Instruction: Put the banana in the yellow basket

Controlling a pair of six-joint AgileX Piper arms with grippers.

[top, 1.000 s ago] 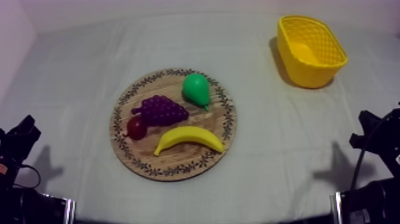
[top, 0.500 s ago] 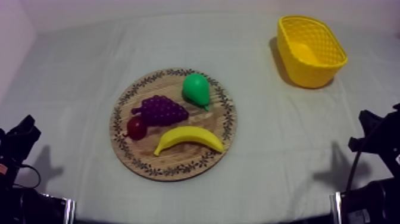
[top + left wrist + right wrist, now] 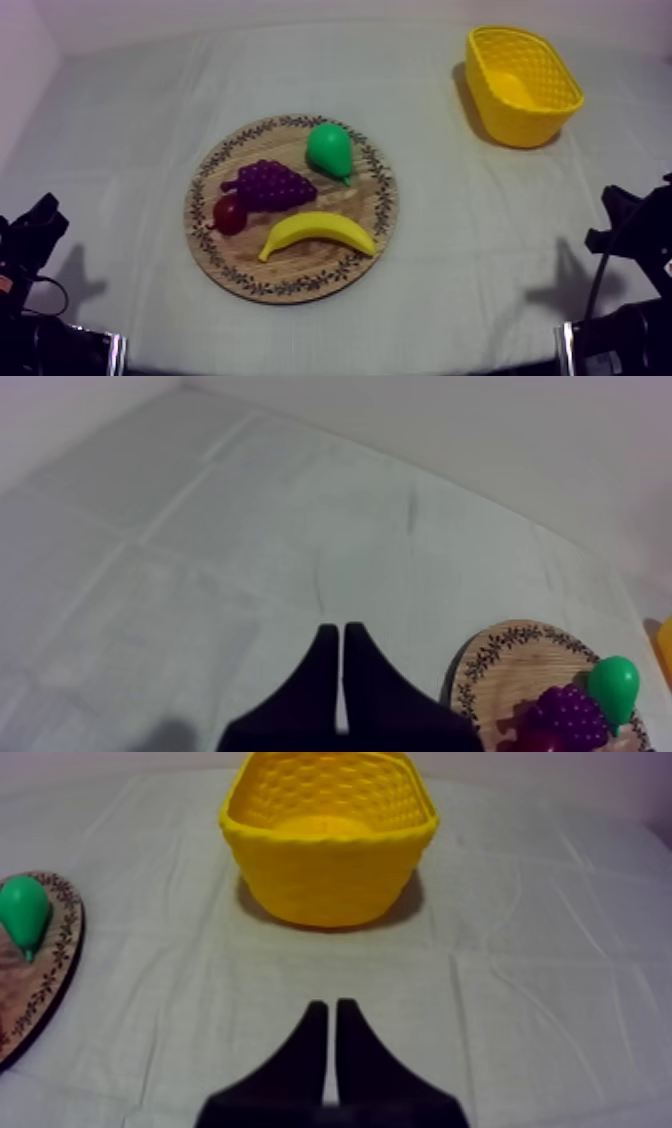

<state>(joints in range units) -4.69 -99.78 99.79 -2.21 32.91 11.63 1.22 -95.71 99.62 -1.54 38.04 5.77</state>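
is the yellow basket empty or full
Empty: the yellow woven basket shows a bare floor; the yellow toy banana lies on the round wooden board.

Bare cloth (image 3: 450, 225) separates board (image 3: 300, 284) from yellow basket (image 3: 517, 122); grapes (image 3: 270, 184) and small red fruit (image 3: 229, 214) neighbour banana (image 3: 318, 234)

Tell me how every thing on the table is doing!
banana: lying on the wooden board
pear: on the board
grapes: on the board
small red fruit: against the grapes
yellow basket: upright, empty
left gripper: shut, holding nothing
right gripper: shut, holding nothing
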